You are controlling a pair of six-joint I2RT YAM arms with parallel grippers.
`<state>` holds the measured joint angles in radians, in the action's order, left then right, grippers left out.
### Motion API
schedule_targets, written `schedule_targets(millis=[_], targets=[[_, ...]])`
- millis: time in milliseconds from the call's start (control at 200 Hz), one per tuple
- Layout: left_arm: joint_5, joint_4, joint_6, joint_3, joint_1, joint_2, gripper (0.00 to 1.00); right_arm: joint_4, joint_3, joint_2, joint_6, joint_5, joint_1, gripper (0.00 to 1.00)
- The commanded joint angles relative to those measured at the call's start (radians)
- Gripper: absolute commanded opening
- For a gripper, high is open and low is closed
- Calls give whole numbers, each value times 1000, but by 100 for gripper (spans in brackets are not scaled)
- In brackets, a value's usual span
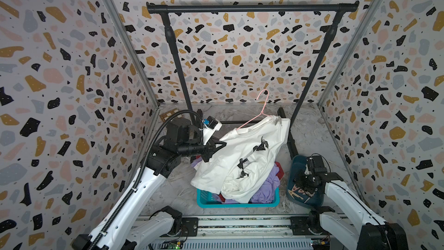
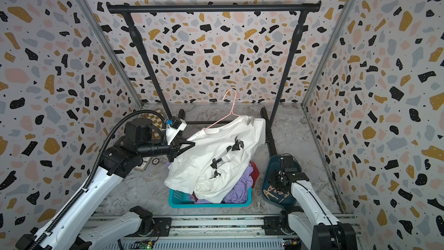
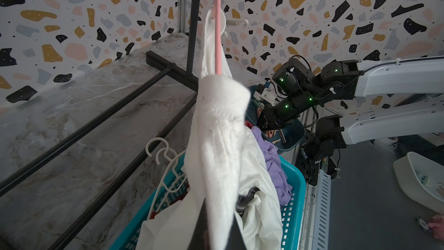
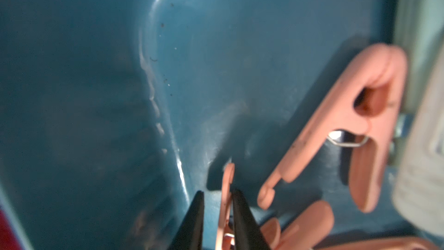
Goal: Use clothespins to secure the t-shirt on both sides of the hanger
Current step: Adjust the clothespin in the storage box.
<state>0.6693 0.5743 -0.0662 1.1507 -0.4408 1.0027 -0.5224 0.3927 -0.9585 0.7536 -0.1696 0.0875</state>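
My right gripper is down in the dark teal tub. Its fingers stand a little apart with a peach clothespin upright between them. One pad seems to touch it, and a slit of tub shows beside the other, so I judge it not yet clamped. More clothespins lie just beyond my fingertips, off to one side.

My left gripper is pressed together on the near shoulder of the white t-shirt, where the pink hanger runs under the cloth. The rest of the shirt slumps below my fingers onto the basket. At the shoulder far from those fingers sits what looks like a pale peg.

The peg should be light, stiff and smooth, so it is likely to twist or squirt out if pinched on its rounded end. I would take it across the flat handle legs behind the spring, where a squeeze opens its mouth. The cloth is soft and will sag, so my left hold must not slacken.
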Motion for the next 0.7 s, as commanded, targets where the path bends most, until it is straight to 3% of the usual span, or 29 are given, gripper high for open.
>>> schedule_targets(millis=[0,345,691], targets=[[14,-64,-3,-3,-4,-15,0,-4,2,-9,-24,12,4,14],[14,-65,-2,0,-4,-7,0,42,34,-38,-32,54,4,3],[9,-58,-9,7,-4,-2,0,106,162,-146,-82,178,2,2]])
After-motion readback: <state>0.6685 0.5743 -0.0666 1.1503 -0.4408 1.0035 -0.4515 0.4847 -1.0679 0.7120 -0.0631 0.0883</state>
